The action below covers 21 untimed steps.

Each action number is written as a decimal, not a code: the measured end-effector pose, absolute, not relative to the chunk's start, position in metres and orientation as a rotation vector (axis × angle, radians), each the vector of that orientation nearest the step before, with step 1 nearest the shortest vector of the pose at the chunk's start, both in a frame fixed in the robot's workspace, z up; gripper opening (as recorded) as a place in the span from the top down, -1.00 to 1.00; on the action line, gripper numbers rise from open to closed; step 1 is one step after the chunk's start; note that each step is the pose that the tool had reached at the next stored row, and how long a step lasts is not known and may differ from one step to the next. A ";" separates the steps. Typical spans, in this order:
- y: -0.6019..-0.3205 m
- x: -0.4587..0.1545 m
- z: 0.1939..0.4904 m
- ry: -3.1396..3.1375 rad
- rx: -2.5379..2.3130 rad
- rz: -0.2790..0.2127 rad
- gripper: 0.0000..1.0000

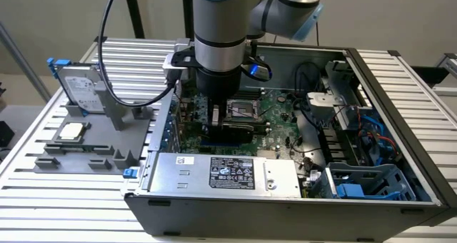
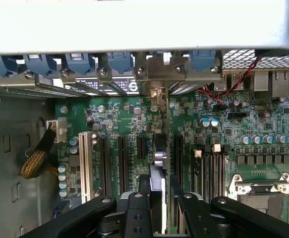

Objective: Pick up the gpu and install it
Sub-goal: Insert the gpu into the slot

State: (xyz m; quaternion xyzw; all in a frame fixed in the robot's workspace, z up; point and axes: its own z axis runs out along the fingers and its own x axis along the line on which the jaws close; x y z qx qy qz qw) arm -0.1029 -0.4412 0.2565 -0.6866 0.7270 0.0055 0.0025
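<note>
Gripper [image 2: 156, 210] is clamped on the gpu [image 2: 157, 173], held edge-on just above the motherboard's [image 2: 199, 116] expansion slots [image 2: 123, 163], bracket toward the rear panel; judged risk: any sideways offset would drive the card edge onto a slot wall, jamming it.

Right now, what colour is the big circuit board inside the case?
Green circuit board, best seen in the wrist view.
</note>
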 end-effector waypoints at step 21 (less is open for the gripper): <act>-0.442 -0.103 0.254 2.277 -2.153 0.022 1.00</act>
